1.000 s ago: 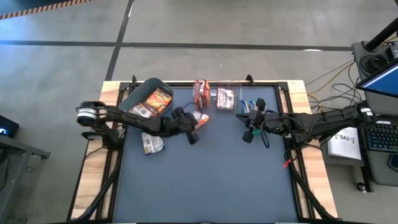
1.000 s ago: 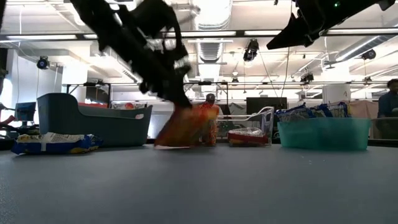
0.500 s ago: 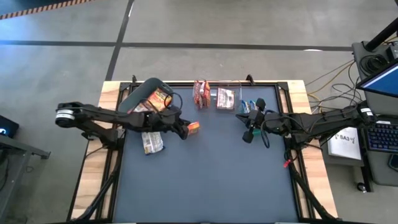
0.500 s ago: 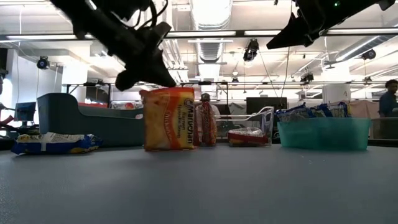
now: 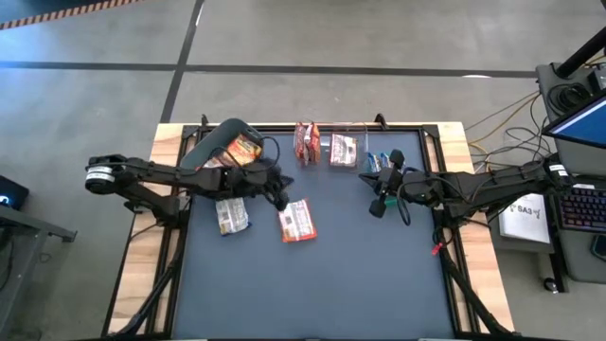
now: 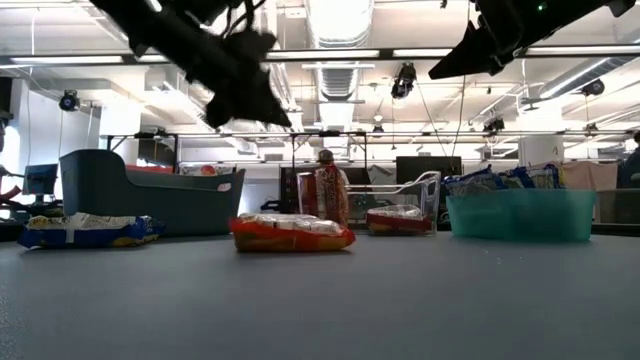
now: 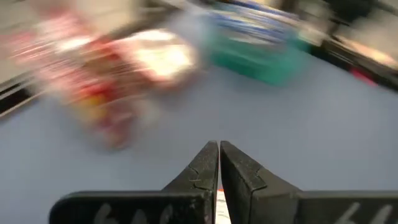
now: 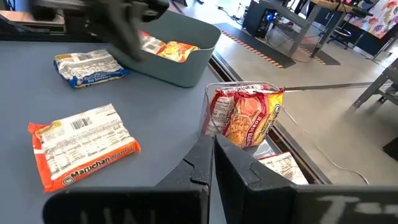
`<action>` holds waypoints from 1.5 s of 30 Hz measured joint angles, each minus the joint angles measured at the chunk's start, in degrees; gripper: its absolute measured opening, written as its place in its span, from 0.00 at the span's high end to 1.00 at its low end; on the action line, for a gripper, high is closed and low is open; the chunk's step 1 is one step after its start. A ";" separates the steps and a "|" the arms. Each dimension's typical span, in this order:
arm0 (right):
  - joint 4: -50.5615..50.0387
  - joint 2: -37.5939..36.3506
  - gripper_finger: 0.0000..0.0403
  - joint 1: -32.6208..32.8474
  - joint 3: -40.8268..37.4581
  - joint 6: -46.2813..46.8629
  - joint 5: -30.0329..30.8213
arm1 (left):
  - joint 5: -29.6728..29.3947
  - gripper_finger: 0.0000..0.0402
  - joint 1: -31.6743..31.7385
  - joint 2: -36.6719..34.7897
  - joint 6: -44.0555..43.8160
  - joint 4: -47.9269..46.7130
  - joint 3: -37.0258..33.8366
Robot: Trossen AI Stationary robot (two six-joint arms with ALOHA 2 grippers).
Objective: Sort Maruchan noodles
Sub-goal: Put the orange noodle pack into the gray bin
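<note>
One orange packet; low view reveals it lies flat.

Orange noodle packet: glossy, crinkled plastic wrap. Surface — matt, smooth blue-grey top with a bare wood edge. Grey bin — smooth matt plastic.

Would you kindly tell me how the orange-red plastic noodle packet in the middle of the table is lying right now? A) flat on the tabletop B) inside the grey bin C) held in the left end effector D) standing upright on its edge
A: the orange-red plastic noodle packet lies flat on the tabletop, as the low view also shows, with nothing gripping it.
</note>
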 joint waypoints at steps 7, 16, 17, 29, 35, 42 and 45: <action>0.03 0.00 0.98 0.00 0.00 -0.43 0.02 | 17.00 0.97 -4.78 4.30 14.68 -2.14 0.92; 0.01 0.00 0.98 0.00 0.00 -0.01 0.00 | 14.37 0.66 -13.25 15.36 21.11 -16.21 8.79; 0.01 0.00 0.98 0.00 0.00 -0.01 0.00 | 12.31 0.62 -14.18 16.80 21.50 -18.75 10.23; 0.01 0.00 0.98 0.00 0.00 0.18 -0.02 | 2.70 0.44 -16.59 28.35 25.41 -33.62 20.19; -0.08 0.00 0.98 0.00 0.00 0.16 -0.02 | -2.65 0.47 -17.18 30.21 25.16 -33.32 20.27; -0.01 0.02 0.98 0.00 0.00 0.14 0.02 | -3.05 0.68 -17.11 29.35 24.33 -32.69 20.18; 0.01 0.02 0.98 0.01 0.00 0.16 0.04 | -3.59 0.77 -17.38 28.99 24.35 -32.65 20.09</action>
